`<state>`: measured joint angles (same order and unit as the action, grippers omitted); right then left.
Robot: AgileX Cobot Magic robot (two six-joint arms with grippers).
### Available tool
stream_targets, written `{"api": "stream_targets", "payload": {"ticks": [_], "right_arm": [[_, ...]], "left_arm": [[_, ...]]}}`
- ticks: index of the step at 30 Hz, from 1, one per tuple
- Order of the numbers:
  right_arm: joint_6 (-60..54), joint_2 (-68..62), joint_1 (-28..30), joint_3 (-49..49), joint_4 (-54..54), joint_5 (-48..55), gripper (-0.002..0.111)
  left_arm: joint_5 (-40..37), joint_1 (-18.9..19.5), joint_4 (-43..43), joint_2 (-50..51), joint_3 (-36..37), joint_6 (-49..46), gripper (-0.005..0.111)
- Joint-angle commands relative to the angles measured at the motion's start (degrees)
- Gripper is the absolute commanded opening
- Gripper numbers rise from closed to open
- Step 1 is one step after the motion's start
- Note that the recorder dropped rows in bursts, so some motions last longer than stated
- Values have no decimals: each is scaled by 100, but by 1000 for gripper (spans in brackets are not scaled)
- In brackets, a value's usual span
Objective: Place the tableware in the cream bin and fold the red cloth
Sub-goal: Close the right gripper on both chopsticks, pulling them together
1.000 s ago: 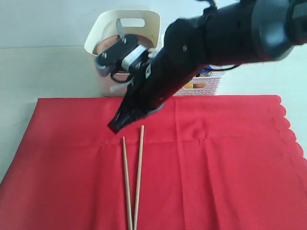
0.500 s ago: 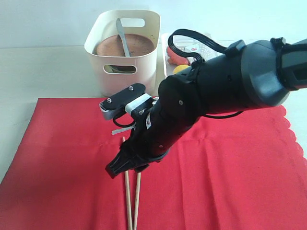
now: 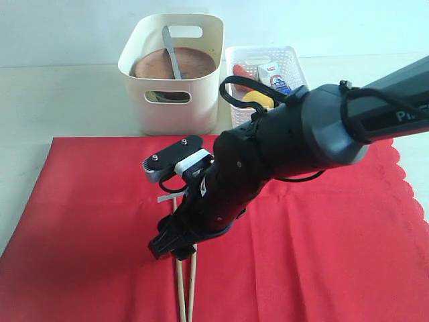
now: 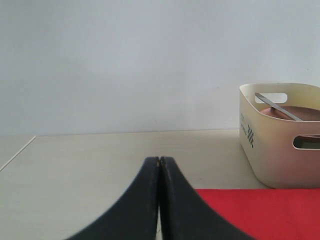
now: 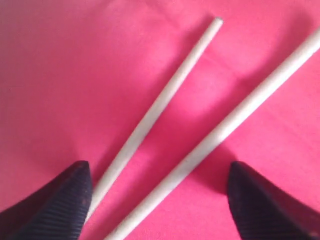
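Judging from the exterior view, your main risk is snagging the red cloth (image 3: pixel 322 255). The right gripper (image 3: pixel 173 247) sits so low on the fabric that closing could pinch a fold and drag it. The gripper is over the middle of the wooden chopsticks (image 3: pixel 185 292), and their near ends are out of view below it. The cream bin (image 3: pixel 175 114) stands beyond the cloth, with the brown plate (image 3: pixel 194 64) and the metal knife (image 3: pixel 170 54) inside.

In the left wrist view, the left gripper (image 4: pixel 159 160) has its fingers pressed together on nothing. It is above the table (image 4: pixel 90 160), near the bin and well apart from the chopsticks.

In the right wrist view, the two sticks are not parallel, so you could trap one and roll the other away. The right gripper's fingers stand spread wide, one outside each stick. Both sticks lie between the fingers on the cloth, and neither is gripped yet.
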<state>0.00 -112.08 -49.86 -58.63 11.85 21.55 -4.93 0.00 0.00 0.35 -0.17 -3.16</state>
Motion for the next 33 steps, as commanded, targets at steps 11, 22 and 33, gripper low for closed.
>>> {"api": "stream_targets", "payload": {"ticks": [11, 22, 33], "right_arm": [[68, -73, -7, 7, 9, 1, 45], [495, -62, -7, -61, -36, 272, 23], [599, -73, -7, -61, -201, 319, 39]], "left_arm": [[-14, -3, -78, -35, 17, -6, 3], [-14, -3, -78, -35, 17, -6, 3], [-14, -3, -78, -35, 17, -6, 3]]}}
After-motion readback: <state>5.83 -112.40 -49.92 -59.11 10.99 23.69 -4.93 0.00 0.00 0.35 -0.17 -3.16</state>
